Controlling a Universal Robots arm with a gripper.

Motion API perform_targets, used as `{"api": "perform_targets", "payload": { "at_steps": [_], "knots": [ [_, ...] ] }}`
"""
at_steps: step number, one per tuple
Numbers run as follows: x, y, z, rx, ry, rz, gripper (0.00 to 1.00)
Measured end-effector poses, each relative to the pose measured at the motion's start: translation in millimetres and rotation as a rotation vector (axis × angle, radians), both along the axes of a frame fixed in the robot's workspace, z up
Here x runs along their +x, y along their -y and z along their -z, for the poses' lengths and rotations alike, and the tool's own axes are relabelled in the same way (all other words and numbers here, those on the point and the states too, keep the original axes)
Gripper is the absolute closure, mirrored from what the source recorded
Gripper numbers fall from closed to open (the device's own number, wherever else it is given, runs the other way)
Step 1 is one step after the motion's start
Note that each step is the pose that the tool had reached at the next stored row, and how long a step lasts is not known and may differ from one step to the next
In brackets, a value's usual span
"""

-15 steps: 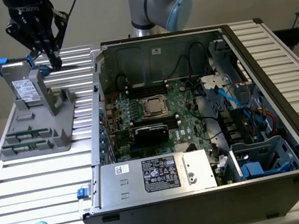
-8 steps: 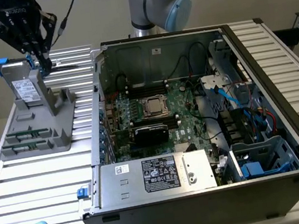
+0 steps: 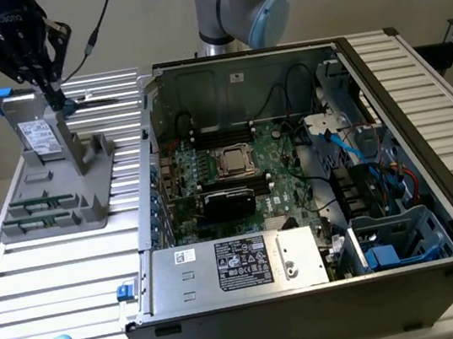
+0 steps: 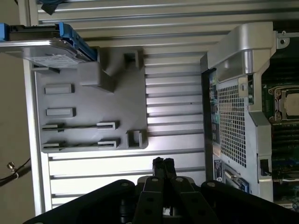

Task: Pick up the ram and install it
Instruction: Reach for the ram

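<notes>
Gripper, black and pinched shut on nothing, hovers near a grey plastic holder on the slatted worktop. Thin green ram stick lies slotted in that holder, not yet picked up or installed.

Grey slatted metal table carries everything. Grey moulded plastic fixture tray sits on it at the exterior view's left. Black open-sided computer case lies just beside the tray, to the right, across centre and right. Grey boxy drive with white sticker and blue tabs stands upright at the tray's far-left end. Long thin green ram sticks sit in slots at the tray's near-left end, one in front of the other. Black gripper hangs above the tray's far end, near the drive. Inside the case: green motherboard on the floor, silver square CPU socket mid-board, silver boxy power supply along the near wall. Grey-blue robot arm base is behind the case.
</notes>
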State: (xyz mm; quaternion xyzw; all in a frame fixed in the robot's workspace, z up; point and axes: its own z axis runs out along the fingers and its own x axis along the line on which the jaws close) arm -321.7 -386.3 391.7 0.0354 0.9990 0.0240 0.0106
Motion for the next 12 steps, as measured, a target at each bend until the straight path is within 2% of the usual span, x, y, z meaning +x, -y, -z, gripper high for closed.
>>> {"api": "perform_targets", "payload": {
  "at_steps": [12],
  "knots": [
    [-21.9, 0.0, 1.4, 0.0, 0.0001, 0.0, 0.89]
  ]
}}
